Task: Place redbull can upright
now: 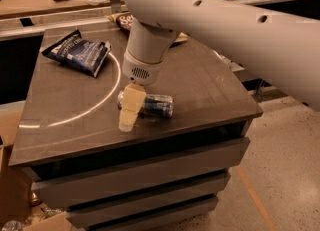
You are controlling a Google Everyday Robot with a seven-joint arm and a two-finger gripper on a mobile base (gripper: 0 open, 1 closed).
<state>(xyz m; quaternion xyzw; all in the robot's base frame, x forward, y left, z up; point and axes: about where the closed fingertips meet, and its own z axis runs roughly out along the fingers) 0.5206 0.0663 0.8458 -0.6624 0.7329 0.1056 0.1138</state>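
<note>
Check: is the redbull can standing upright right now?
No, the redbull can lies on its side on the table top, with the gripper down at one end of it.

Tabletop: dark brown, marked with a pale curved line.
Blue chip bag: lying flat near the far left corner.
Second bag: back edge, partly hidden.
Drawers: stacked beneath.
Floor: speckled.

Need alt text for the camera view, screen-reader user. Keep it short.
A white robot arm reaches down over a dark table, its claw at one end of a drink can lying on its side near the front edge. A blue chip bag lies at the table's back left, and a second bag peeks out behind the arm.
</note>
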